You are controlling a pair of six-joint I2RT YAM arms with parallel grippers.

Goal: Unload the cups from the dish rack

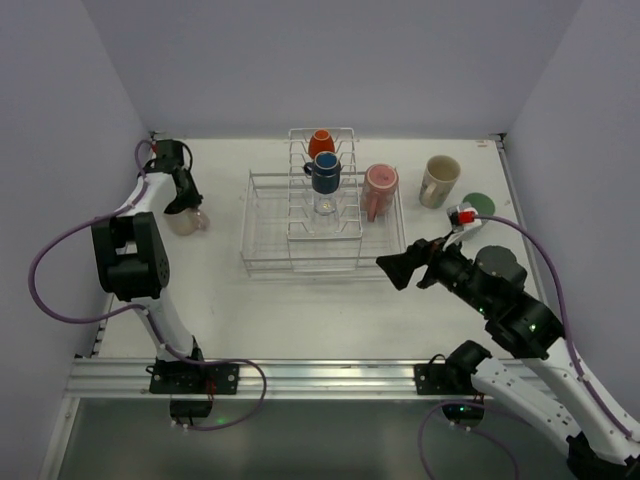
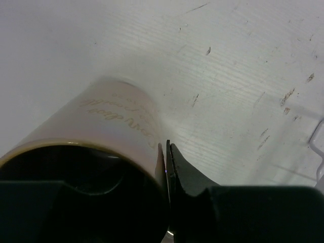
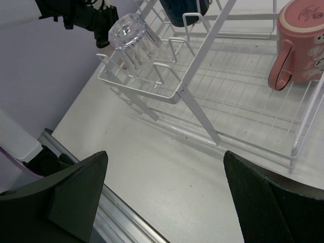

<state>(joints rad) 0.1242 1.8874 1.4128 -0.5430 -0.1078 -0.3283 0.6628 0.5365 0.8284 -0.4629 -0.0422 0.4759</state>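
— What has the left gripper [image 1: 184, 207] got?
— Its fingers, nearly together, pinch the wall of a pale cup [image 2: 101, 119] at the far-left side of the table [image 1: 300, 320], well left of the dish rack [image 1: 300, 265].
— Which way does it point?
— Mouth up toward the gripper, long axis roughly upright.
— And the right gripper [image 3: 165, 157]?
— Spread wide, holding nothing, near the rack's front.

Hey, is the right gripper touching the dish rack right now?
Apart. The right wrist view shows a strip of bare table between the open fingertips of the right gripper and the near edge of the dish rack.
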